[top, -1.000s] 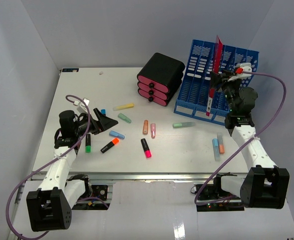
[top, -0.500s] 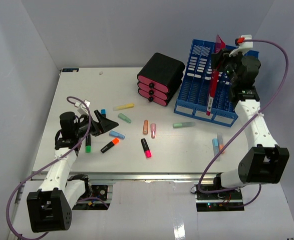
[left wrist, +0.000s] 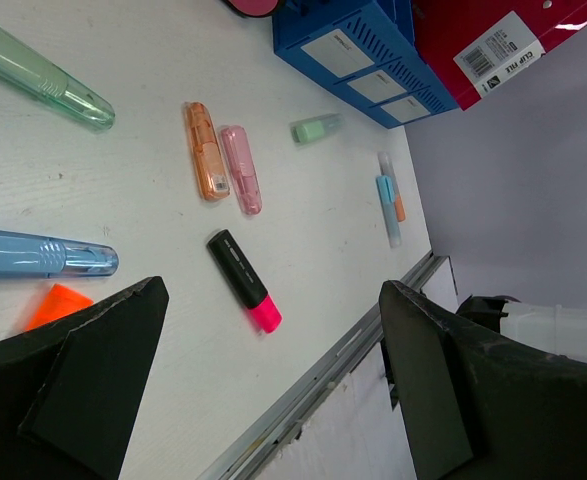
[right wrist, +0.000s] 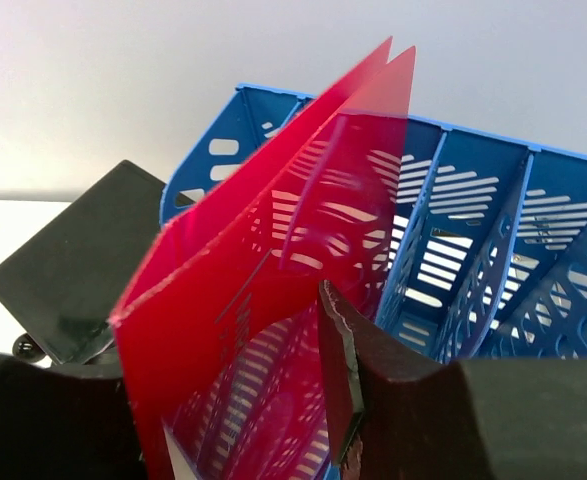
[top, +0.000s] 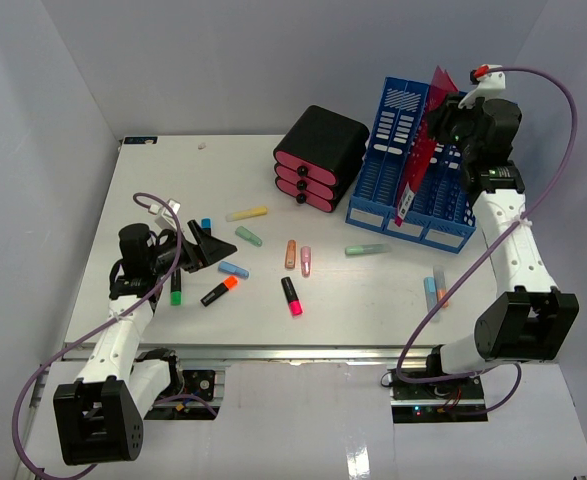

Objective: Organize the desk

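The desk [top: 173,180] is a white tabletop with several highlighters scattered on it. My right gripper [top: 445,120] is raised over the blue file rack [top: 383,190] and shut on a red clip file [top: 418,165]. The file leans to the right, its lower end over the rack's front edge. In the right wrist view the red file [right wrist: 263,230] fills the gap between my right gripper's [right wrist: 228,350] fingers. My left gripper [top: 213,245] stands open low over the left of the desk, nothing between its fingers. In the left wrist view a black-and-pink highlighter [left wrist: 243,282] lies ahead of the left gripper [left wrist: 275,288].
A black drawer unit with pink fronts [top: 321,150] stands left of the rack. Highlighters lie about: yellow [top: 246,213], green [top: 248,236], blue [top: 233,269], orange [top: 290,253], pink [top: 305,261], mint [top: 367,249], and a pair [top: 435,291] at the right. Grey walls enclose the desk.
My right gripper has risen and moved back over the rack with the red file, which now leans further to the right. The left arm has not moved.
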Robot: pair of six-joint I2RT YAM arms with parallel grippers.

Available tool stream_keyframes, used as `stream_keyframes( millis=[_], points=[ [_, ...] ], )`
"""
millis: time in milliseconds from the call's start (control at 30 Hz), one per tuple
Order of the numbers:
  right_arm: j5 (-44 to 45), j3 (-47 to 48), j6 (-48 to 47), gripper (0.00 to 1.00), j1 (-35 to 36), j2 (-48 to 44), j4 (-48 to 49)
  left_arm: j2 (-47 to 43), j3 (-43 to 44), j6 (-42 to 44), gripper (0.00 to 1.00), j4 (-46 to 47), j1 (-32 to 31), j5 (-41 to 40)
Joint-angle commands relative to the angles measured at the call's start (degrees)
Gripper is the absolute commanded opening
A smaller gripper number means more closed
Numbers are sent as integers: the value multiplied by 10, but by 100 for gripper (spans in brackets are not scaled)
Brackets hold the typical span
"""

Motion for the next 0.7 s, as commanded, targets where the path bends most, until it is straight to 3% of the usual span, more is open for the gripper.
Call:
stream_keyframes(
  millis=[0, 200, 667],
  points=[
    [8, 36, 25, 8, -1, -16, -15, -14, -2, 7, 98, 14, -2, 17],
    [-18, 29, 27, 8, -2, -41, 51, -14, 0, 11, 98, 10, -2, 20],
    [-67, -76, -85, 8, 2, -66, 286, -19, 2, 14, 98, -2, -2, 15]
  ],
)
